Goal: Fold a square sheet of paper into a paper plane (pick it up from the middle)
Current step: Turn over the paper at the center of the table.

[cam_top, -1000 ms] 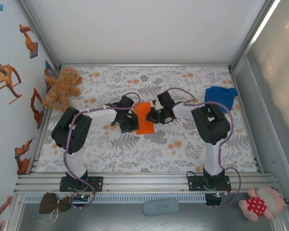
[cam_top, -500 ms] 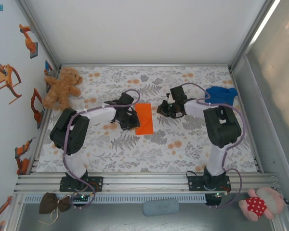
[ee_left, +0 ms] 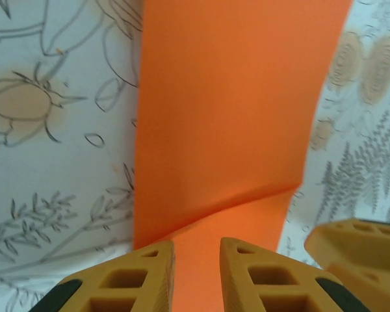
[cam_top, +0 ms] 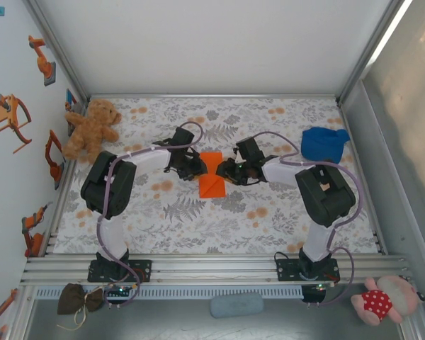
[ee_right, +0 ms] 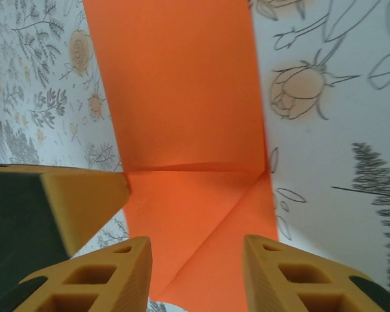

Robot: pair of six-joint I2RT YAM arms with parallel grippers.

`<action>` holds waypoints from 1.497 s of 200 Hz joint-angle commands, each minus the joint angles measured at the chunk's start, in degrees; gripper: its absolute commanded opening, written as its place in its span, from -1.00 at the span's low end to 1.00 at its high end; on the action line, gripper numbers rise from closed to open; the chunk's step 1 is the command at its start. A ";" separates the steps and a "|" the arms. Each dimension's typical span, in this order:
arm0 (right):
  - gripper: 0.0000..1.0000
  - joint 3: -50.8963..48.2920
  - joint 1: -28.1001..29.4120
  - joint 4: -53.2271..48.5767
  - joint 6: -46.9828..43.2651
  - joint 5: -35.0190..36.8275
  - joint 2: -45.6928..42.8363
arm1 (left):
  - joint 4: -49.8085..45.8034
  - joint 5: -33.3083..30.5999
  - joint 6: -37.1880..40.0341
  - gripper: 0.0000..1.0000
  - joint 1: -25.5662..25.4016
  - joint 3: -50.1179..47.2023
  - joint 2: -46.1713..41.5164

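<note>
The orange sheet of paper (cam_top: 212, 183) lies folded into a narrow oblong on the flowered table, with a diagonal crease near one end (ee_right: 182, 97); it is not a pointed dart. My left gripper (cam_top: 195, 167) hovers at its upper left edge. In the left wrist view it (ee_left: 197, 250) stands open by a narrow gap over the paper (ee_left: 227, 117). From the right, my right gripper (cam_top: 227, 171) meets the same end. Its jaws (ee_right: 196, 247) are open wider, with the paper flat beneath and nothing pinched. Each wrist view catches a yellow finger of the other gripper at its edge.
A brown teddy bear (cam_top: 92, 129) sits at the far left against the wall. A blue cloth lump (cam_top: 324, 143) lies at the far right. Aluminium rails (cam_top: 212, 268) run along the near edge by the arm bases. A pink doll (cam_top: 382, 300) lies outside the frame.
Both grippers went from shut to open. The right arm swung off to the right, then came back to the paper. The left gripper shifted to the paper's upper left, and the paper lies slightly nearer.
</note>
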 commanded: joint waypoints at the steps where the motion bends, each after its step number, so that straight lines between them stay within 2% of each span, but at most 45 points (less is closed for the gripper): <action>1: -0.20 -0.61 0.76 3.11 3.94 0.62 1.36 | -1.08 -0.16 -0.31 -0.48 0.45 1.17 1.29; 58: -0.22 -1.46 1.08 5.73 7.77 0.71 3.32 | 1.08 -0.59 -3.17 -0.49 0.85 -3.03 1.30; 117: -0.48 -0.28 1.06 6.64 8.32 -0.43 5.03 | 1.35 0.02 -3.28 -0.51 0.83 -3.65 1.30; 178: -0.59 -1.18 1.32 12.50 10.71 -4.60 6.50 | 1.73 0.42 -3.41 -0.52 0.80 -3.56 1.05; 273: -0.72 -2.98 2.45 16.58 12.64 -5.45 7.80 | 2.30 1.13 -3.80 -0.50 1.15 -2.90 -1.86; 299: -0.86 -3.07 2.43 17.21 12.32 -5.03 7.38 | 2.79 1.55 -3.97 -0.48 1.61 -3.31 -3.91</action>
